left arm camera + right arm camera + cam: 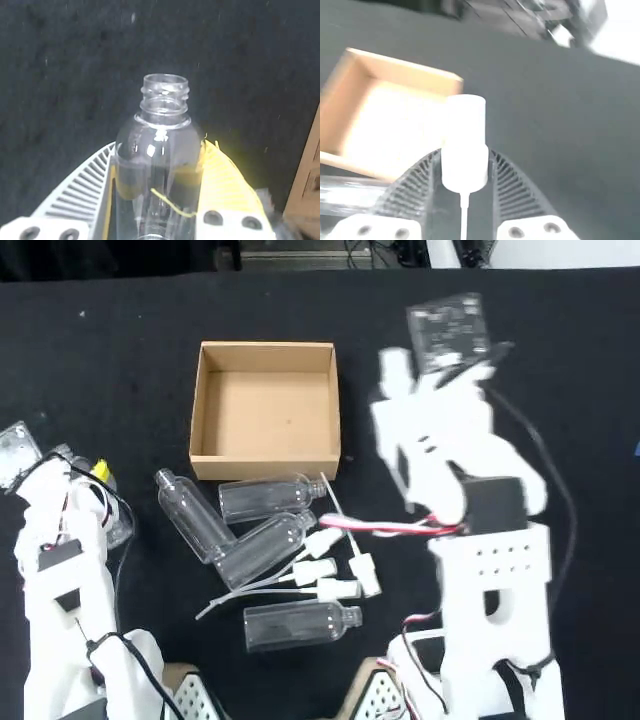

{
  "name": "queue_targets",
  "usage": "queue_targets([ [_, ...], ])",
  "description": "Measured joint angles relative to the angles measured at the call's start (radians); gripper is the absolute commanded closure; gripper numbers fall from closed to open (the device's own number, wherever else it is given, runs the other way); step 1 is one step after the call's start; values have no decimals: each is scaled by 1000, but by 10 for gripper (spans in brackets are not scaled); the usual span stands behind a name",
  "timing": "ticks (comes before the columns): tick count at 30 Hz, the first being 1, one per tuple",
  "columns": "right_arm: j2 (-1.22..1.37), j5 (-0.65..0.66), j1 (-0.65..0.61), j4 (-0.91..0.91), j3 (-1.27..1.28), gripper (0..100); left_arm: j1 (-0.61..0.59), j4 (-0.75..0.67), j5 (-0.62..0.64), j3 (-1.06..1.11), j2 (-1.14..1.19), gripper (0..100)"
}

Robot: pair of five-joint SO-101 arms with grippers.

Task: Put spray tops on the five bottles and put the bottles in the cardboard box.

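My left gripper [160, 150] is shut on a clear bottle [162, 145] whose open neck has no top; it stands at the table's left side [95, 490]. A white spray top [465, 145] sits upright in my shut right gripper [465, 159], its tube hanging down between the fingers; this gripper [397, 375] hangs just right of the cardboard box [265, 405]. The box holds nothing. Several clear bottles [268, 497] lie on their sides in front of the box, without tops. Several loose white spray tops [360, 568] with thin tubes lie among them.
The black cloth covers the whole table. The right arm's white body [490, 570] rises to the right of the bottle pile. The box's wall [305, 185] shows well to the right of my left gripper. Open cloth lies left of and behind the box.
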Motion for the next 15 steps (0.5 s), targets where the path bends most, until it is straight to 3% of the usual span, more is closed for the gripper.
queue_targets([
  [9,-3,-8,-222,-256,0,987,0,-411,0,153,-5,969],
  [15,-3,-8,-313,-408,-9,987,0,-845,0,325,-5,969],
])
